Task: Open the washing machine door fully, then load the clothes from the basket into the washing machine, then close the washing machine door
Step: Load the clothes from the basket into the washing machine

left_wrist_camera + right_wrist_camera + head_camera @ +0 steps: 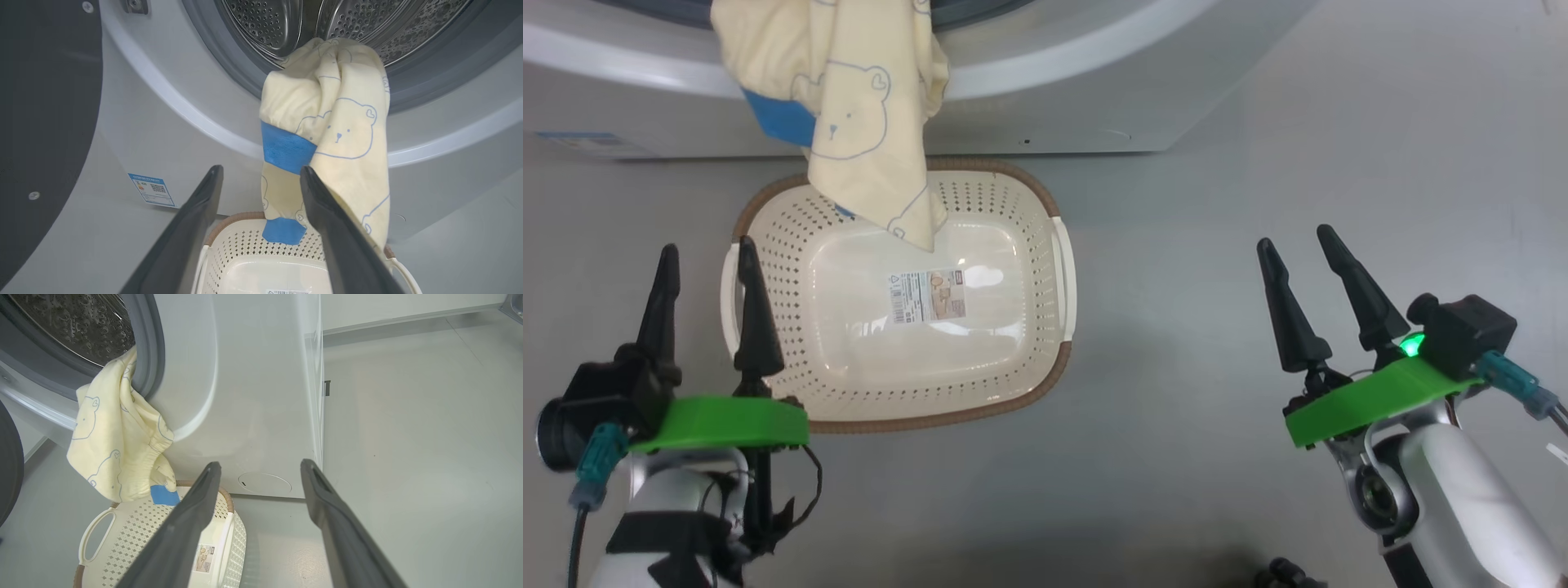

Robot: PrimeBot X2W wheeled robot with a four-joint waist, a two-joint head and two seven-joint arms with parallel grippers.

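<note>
Floor point(1258, 163): pale grey; the machine and the basket stand on it.
Washing machine point(1045, 114): white front loader at the far side of the head view. Its mouth is uncovered, showing the grey rubber gasket point(229, 53) and the perforated steel drum point(265, 24).
Door point(45, 102): swung open, a dark round mass at the left of the left wrist view.
Basket point(1021, 245): cream, perforated, brown rim, white side handles. It sits on the floor just in front of the machine, between the two arms and nearer the left one.
Clothes point(866, 122): pale yellow cloth with bear outlines and blue patches. It hangs out of the drum over the gasket and down the machine's front. The lower end reaches the basket's rear rim; whether it touches cannot be told.
Left gripper point(707, 245): fingers spread and released, holding nothing, beside the basket's left handle.
Right gripper point(1294, 237): fingers apart, holding nothing, well to the right of the basket over bare floor.
Basket sticker point(927, 296): on the basket's bottom, uncovered.
Blue label point(152, 190): low on the machine's front.
</note>
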